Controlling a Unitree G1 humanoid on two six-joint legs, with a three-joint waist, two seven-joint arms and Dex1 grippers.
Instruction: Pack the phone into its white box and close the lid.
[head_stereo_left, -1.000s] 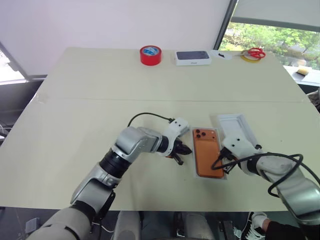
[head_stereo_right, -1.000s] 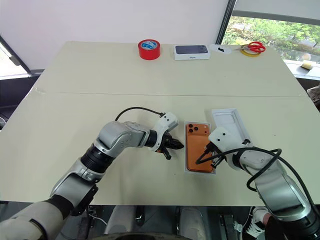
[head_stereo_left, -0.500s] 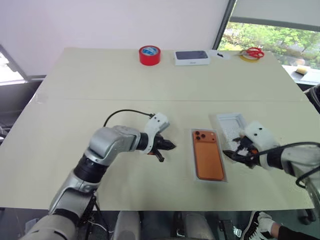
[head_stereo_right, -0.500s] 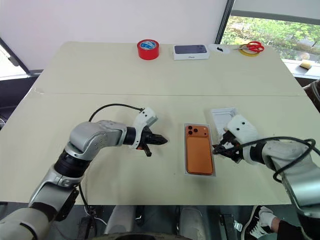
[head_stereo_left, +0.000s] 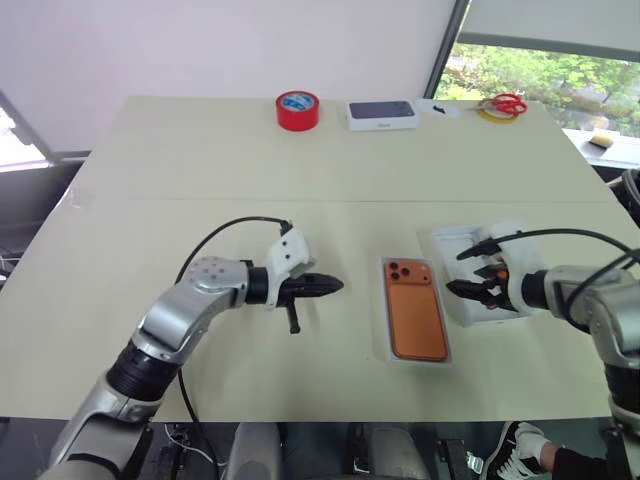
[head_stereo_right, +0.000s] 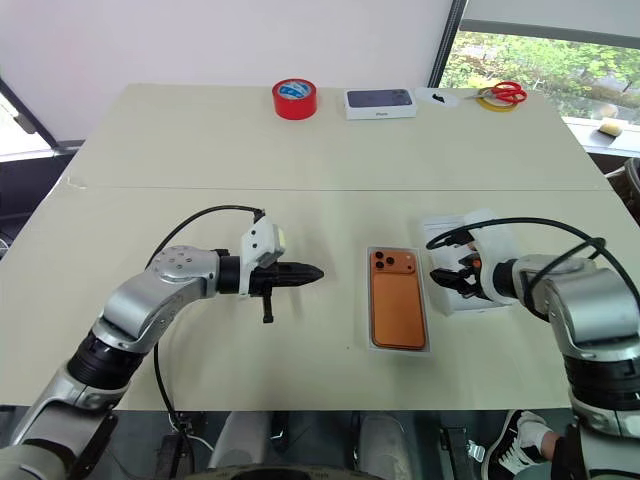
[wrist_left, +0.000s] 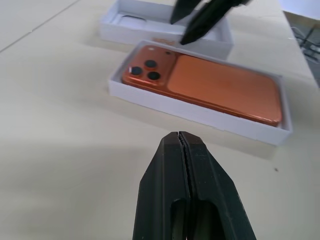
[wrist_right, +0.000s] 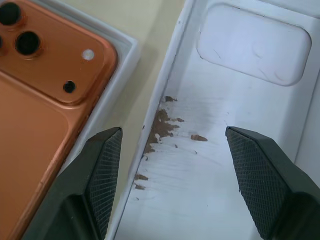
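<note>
Reaching for lid (head_stereo_left: 478, 270), all-white raised-wall tray: right gripper (wrist_right: 170, 150) splayed open over near wall. Flat orange-copper phone (head_stereo_left: 415, 310) sat inside shallow white box (wrist_left: 197, 110). Left gripper (wrist_left: 186, 145) pinched closed, empty. Next: clamp wall, lift, cover.

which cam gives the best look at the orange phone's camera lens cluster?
Left wrist view: the flat orange-copper phone lies whole, back up, in the shallow white box, its dark lens cluster sharp and unblocked. The right wrist view is closer but crops the phone to one corner. The head views show it whole, lenses tiny.
</note>
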